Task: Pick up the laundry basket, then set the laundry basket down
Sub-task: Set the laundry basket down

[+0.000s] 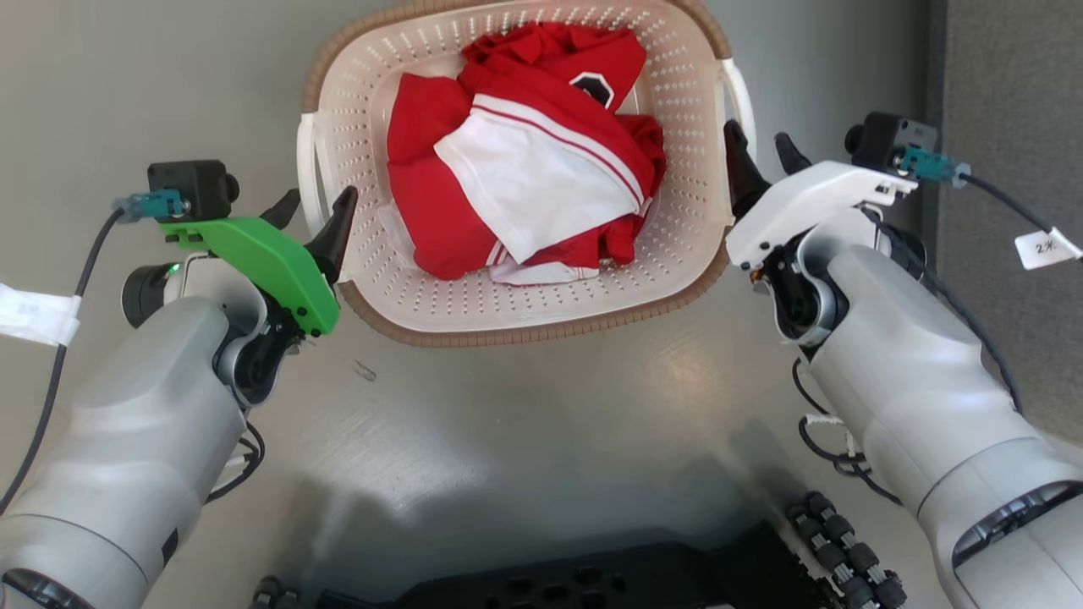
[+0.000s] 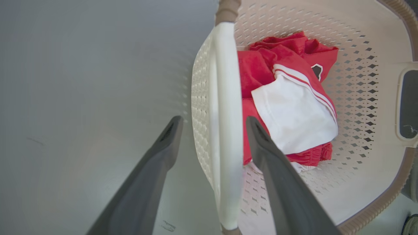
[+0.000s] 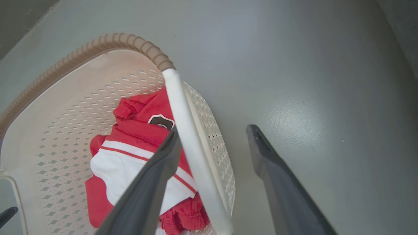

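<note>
The left gripper (image 2: 214,130) is spread wide and holds nothing. It straddles the basket's left handle (image 2: 223,98), one finger inside the wall and one outside, with a gap on both sides. The right gripper (image 3: 214,133) is likewise open and empty astride the right handle (image 3: 187,137). Its inner finger lies close against the bar, and I cannot tell whether they touch.

The basket (image 1: 525,296) sits on the floor (image 1: 541,423) between the two arms. By my reading, this is the moment just ahead of the grasp, with the pick-up not yet begun. Next, both grippers need to close on their handles and then rise together and level, so the load does not tip.

The handles are smooth white bars, rounded and probably slippery. The cream plastic walls are pierced with small diamond holes under a ribbed brown rim (image 1: 541,331). Soft red and white clothes (image 1: 525,161) lie crumpled inside. The floor is grey and glossy.
</note>
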{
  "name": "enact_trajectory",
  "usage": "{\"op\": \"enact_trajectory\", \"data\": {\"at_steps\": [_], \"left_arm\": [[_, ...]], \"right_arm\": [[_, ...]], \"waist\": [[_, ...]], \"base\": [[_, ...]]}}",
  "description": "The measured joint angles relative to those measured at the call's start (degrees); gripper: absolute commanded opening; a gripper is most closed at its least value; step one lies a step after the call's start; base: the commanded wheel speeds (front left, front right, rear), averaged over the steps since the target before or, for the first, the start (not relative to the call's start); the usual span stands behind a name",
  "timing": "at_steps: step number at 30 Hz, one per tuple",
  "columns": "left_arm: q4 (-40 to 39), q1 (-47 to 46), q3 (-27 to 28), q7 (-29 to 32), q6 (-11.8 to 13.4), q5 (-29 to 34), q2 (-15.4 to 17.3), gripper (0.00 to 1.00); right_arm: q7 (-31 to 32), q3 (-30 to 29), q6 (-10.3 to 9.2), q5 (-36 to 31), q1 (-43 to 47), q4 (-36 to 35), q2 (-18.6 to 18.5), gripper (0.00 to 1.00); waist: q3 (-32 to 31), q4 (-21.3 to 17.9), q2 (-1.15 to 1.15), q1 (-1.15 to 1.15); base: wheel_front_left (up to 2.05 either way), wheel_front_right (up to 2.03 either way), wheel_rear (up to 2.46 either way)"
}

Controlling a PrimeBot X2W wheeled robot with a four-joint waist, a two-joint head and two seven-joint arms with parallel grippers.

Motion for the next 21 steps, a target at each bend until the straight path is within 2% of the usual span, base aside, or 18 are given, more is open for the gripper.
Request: {"op": "enact_trajectory", "data": {"at_steps": [21], "left_arm": [[1.5,5.3,-0.5,-3.0,0.0,-1.9,0.1,1.00]], "right_arm": [[0.0,-4.1,1.27,-2.9,6.1,-0.7,0.1,1.00]], "waist": [[-11.3,-1.2,0.00,0.00]], "base": [[0.00,0.00,0.00]]}}
